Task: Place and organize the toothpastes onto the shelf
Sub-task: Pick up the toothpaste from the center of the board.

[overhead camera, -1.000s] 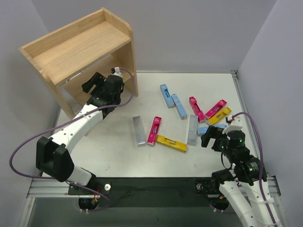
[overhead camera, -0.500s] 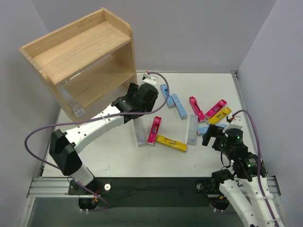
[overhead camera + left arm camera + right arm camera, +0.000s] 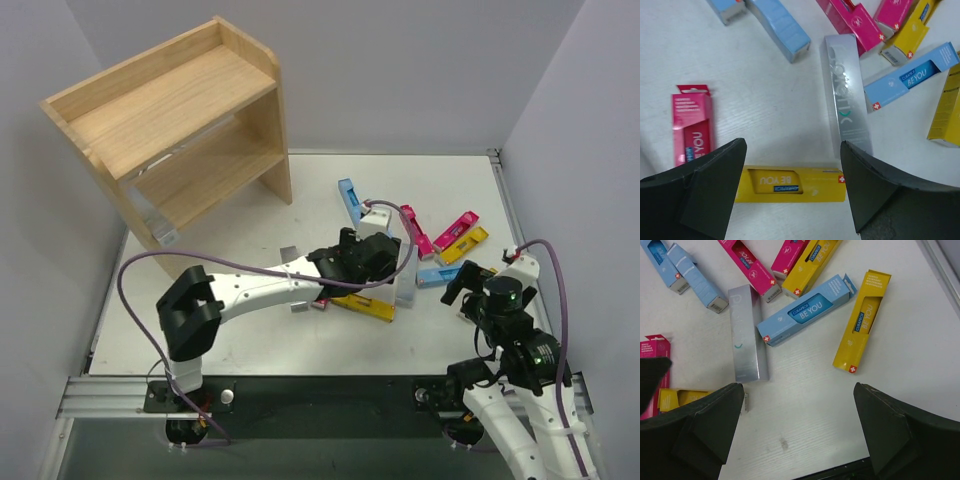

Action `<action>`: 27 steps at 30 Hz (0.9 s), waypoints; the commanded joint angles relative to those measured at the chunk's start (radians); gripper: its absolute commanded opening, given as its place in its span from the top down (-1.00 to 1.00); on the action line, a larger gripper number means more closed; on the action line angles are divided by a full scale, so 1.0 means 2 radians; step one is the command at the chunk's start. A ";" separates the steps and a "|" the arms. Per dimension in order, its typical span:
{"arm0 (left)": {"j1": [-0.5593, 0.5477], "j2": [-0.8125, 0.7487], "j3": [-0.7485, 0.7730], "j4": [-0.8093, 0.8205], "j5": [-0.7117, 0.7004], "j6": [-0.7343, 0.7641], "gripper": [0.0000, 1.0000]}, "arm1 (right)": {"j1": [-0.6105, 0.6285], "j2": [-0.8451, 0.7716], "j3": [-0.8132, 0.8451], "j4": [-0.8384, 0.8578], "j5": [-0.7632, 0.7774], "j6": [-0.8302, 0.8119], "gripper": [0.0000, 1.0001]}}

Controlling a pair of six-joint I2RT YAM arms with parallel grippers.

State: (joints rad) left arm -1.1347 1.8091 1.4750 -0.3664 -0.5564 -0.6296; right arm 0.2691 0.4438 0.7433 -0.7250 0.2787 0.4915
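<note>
My left tool (image 3: 792, 146) hangs wide open and empty over a yellow toothpaste box (image 3: 790, 184) on the surface (image 3: 765, 90); my right tool (image 3: 799, 389) gapes wide, empty too.

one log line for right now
left pincer: open over yellow carton | right pincer: open, holding nothing | other cartons: loose on table | shelf: top tier holds no cartons
</note>
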 commanded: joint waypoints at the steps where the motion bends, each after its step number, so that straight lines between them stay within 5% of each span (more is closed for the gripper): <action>1: -0.017 0.064 0.054 0.057 0.016 -0.034 -0.74 | 0.002 -0.019 0.022 -0.021 0.045 0.020 -1.00; 18: -0.052 0.219 0.157 0.046 0.033 0.003 -0.68 | 0.003 -0.053 0.007 -0.032 0.046 0.033 -1.00; 25: -0.054 0.250 0.179 0.011 0.015 -0.006 -0.47 | 0.003 -0.052 0.004 -0.032 0.033 0.033 -1.00; 27: -0.054 0.251 0.182 0.009 0.010 -0.007 -0.27 | 0.002 -0.052 0.005 -0.032 0.032 0.033 -1.00</action>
State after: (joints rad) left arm -1.2381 2.3020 1.7771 -0.3218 -0.4995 -0.6434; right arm 0.2695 0.3359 0.7540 -0.7761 0.3428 0.5503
